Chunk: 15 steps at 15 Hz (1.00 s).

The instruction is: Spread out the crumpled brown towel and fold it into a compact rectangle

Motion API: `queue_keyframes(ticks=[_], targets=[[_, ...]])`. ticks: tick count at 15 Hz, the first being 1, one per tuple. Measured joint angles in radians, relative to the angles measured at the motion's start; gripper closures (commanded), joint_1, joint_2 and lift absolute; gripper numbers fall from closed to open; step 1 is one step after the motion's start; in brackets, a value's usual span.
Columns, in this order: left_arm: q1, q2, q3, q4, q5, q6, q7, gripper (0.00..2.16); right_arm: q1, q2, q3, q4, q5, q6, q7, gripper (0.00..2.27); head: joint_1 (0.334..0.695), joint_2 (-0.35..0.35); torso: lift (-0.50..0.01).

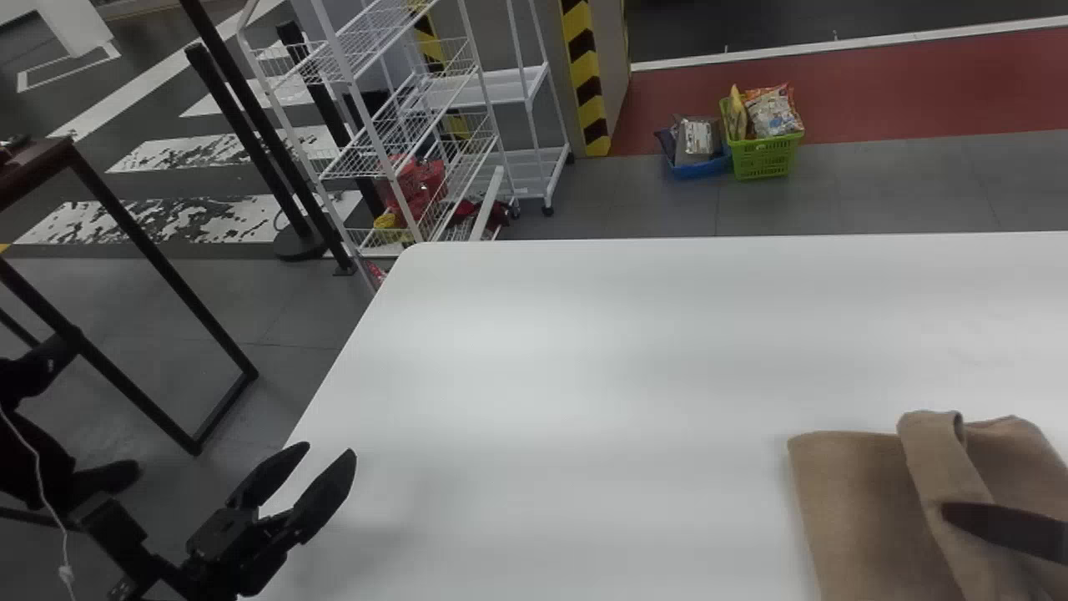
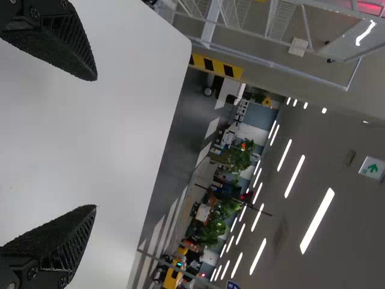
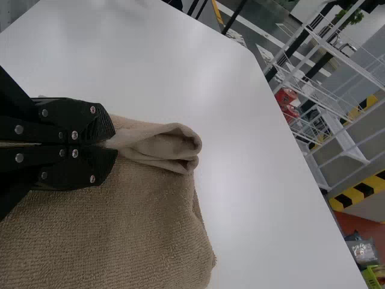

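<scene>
The brown towel (image 1: pixel 868 501) lies at the right of the white table, with a raised fold running along it. At the right edge of the head view, the dark finger of my right gripper (image 1: pixel 1001 526) reaches over that fold. In the right wrist view my right gripper (image 3: pixel 111 146) is shut on the fold of the towel (image 3: pixel 138 223), whose end makes a loop beyond the fingertips. My left gripper (image 1: pixel 321 463) stands open above the table's left edge, far from the towel; the left wrist view has the left gripper (image 2: pixel 93 143) with its fingers wide apart and nothing between them.
The white table (image 1: pixel 584 376) stretches between my left gripper and the towel. Behind its far left corner stand white wire racks (image 1: pixel 400 125). A green basket (image 1: pixel 766 157) and a blue one (image 1: pixel 699 169) rest on the floor beyond, and a dark-framed table (image 1: pixel 158 242) is at the left.
</scene>
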<state>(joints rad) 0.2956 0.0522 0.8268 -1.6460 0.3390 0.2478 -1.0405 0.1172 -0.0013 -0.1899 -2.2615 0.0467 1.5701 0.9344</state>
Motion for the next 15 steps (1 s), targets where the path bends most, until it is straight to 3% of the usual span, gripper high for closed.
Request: queue_keyframes(ticks=[8,9,10,11,15], targets=[[0.000,-0.002,0.000,0.000,0.000,0.000,0.000,0.04,0.012,0.001,-0.048,0.004,-0.136,0.000,-0.014,1.17,0.695,0.350,-0.127],[0.000,-0.002,0.000,0.000,0.000,0.000,0.000,0.04,0.012,0.001,-0.043,0.009,-0.142,0.000,-0.020,0.82,0.695,0.350,-0.127],[0.000,-0.002,-0.001,0.000,0.000,0.000,0.000,0.04,0.012,0.001,-0.036,0.022,-0.143,0.000,-0.032,0.27,0.695,0.350,-0.127],[0.000,-0.002,-0.001,0.001,0.000,0.000,0.000,0.04,0.012,0.001,-0.028,0.041,-0.144,0.000,-0.048,0.06,0.695,0.350,-0.127],[0.000,-0.002,-0.002,0.003,-0.003,0.000,0.002,0.04,0.013,0.001,-0.023,0.087,-0.162,0.000,-0.067,0.05,0.695,0.350,-0.127]])
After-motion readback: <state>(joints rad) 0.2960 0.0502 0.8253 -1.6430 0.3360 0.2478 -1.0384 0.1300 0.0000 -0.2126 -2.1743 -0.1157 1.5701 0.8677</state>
